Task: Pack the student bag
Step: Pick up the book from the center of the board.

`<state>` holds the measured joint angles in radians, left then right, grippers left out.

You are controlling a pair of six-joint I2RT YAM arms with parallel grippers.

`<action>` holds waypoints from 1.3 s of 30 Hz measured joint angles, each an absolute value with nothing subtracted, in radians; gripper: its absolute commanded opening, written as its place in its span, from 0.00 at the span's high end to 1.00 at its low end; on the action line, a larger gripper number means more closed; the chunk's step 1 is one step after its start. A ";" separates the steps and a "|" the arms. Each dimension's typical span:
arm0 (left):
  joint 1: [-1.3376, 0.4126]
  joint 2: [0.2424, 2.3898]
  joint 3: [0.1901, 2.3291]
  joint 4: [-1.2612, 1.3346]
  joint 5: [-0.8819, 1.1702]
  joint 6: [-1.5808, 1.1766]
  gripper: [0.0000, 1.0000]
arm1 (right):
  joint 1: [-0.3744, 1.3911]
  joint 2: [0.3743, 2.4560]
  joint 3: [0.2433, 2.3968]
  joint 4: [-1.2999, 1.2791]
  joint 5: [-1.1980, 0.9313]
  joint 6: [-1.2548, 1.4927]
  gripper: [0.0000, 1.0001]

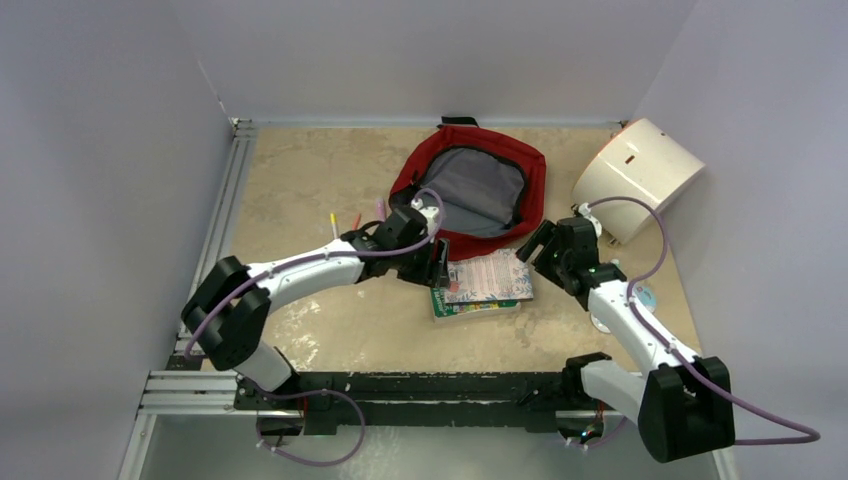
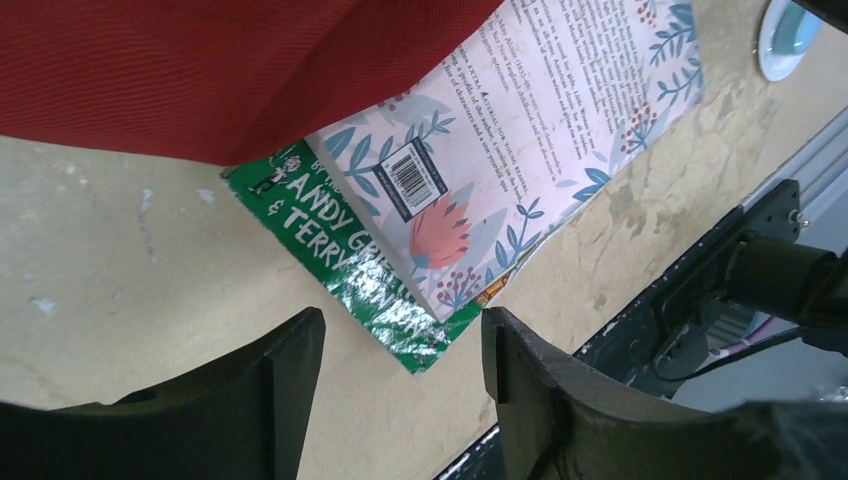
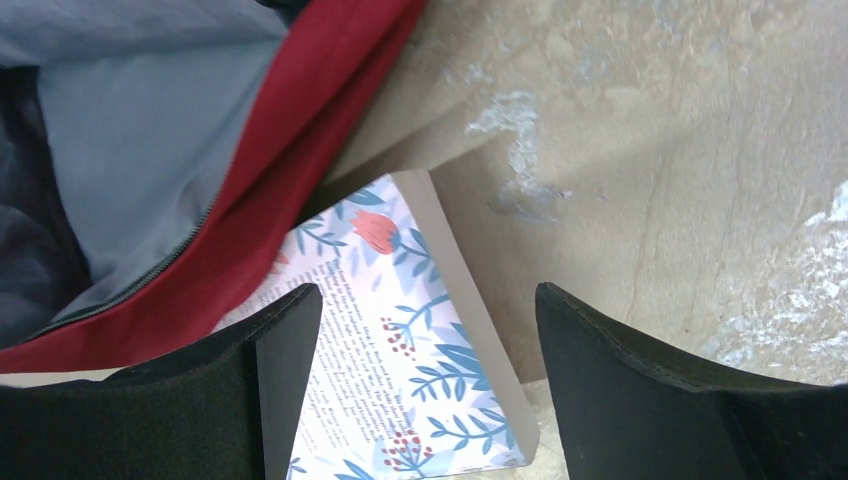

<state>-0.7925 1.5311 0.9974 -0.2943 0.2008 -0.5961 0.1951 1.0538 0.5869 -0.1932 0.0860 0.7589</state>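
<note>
The student bag (image 1: 472,190), dark red with a grey lining, lies unzipped at the back of the table. In front of it a floral white book (image 1: 490,277) rests on a green book (image 1: 470,306). My left gripper (image 1: 437,266) stands open at the books' left end, over the green book's corner (image 2: 420,335), holding nothing. My right gripper (image 1: 535,248) hangs open over the floral book's right end (image 3: 420,370), beside the bag's red edge (image 3: 290,190).
A white rounded box (image 1: 637,175) stands at the back right. Several pens or pencils (image 1: 350,220) lie left of the bag. A small round pale-blue object (image 1: 645,296) sits by the right arm. The black frame rail (image 1: 440,385) runs along the near edge.
</note>
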 measured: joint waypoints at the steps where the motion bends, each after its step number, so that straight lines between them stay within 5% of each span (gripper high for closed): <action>1: -0.803 1.553 1.004 -0.290 0.197 -0.599 0.42 | 0.195 1.053 0.574 -0.189 0.086 0.772 0.13; 4: -0.813 1.593 1.010 -0.285 0.180 -0.611 0.42 | 0.195 1.053 0.540 -0.173 0.086 0.799 0.02; 13: -0.810 1.629 1.016 -0.239 0.170 -0.629 0.43 | 0.195 1.047 0.451 -0.107 0.033 0.857 0.02; 22: -0.810 1.701 1.031 -0.202 0.194 -0.637 0.58 | 0.195 1.047 0.388 -0.041 -0.051 0.908 0.03; 39: -0.809 1.739 1.040 -0.172 0.239 -0.636 0.65 | 0.187 0.990 0.324 0.044 -0.151 0.942 0.22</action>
